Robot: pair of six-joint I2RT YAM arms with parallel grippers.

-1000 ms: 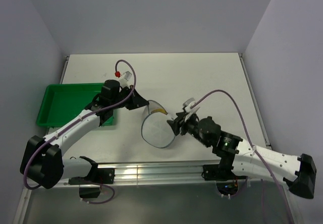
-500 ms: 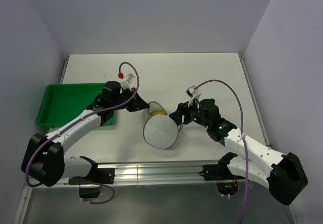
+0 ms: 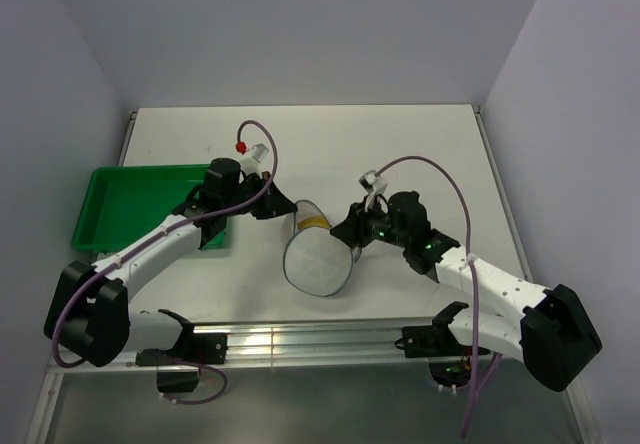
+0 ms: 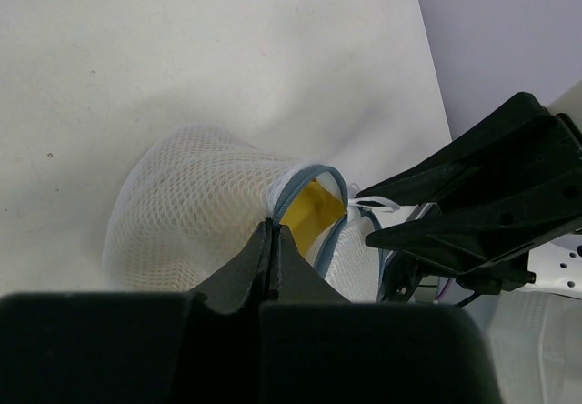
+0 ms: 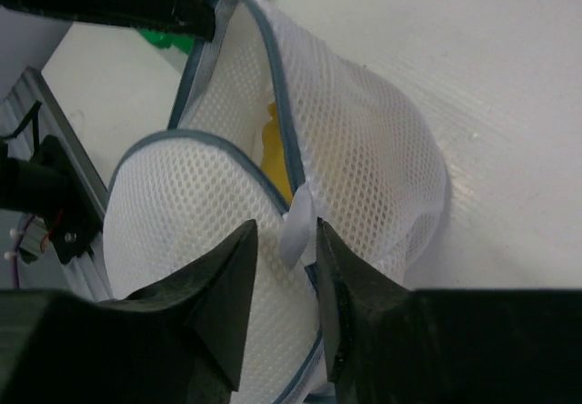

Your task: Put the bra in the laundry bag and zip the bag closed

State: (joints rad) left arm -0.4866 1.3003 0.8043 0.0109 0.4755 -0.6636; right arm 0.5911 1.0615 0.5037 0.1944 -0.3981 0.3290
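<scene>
The white mesh laundry bag [image 3: 316,256] with blue zipper trim stands partly open mid-table. The mustard-yellow bra [image 3: 315,223] shows inside it, also in the left wrist view [image 4: 318,211] and the right wrist view [image 5: 273,154]. My left gripper [image 3: 278,209] is shut on the bag's blue rim [image 4: 289,195]. My right gripper [image 3: 350,241] is open at the bag's right side, its jaws either side of a small white tab [image 5: 296,226] on the zipper trim, not closed on it.
A green plastic tray [image 3: 135,204] lies at the left, under my left arm. The metal rail [image 3: 300,339] runs along the table's near edge. Grey walls enclose the table on three sides.
My right arm has lowered its gripper at the bag's right edge. The bag has shifted slightly. My left gripper keeps its hold on the rim.
</scene>
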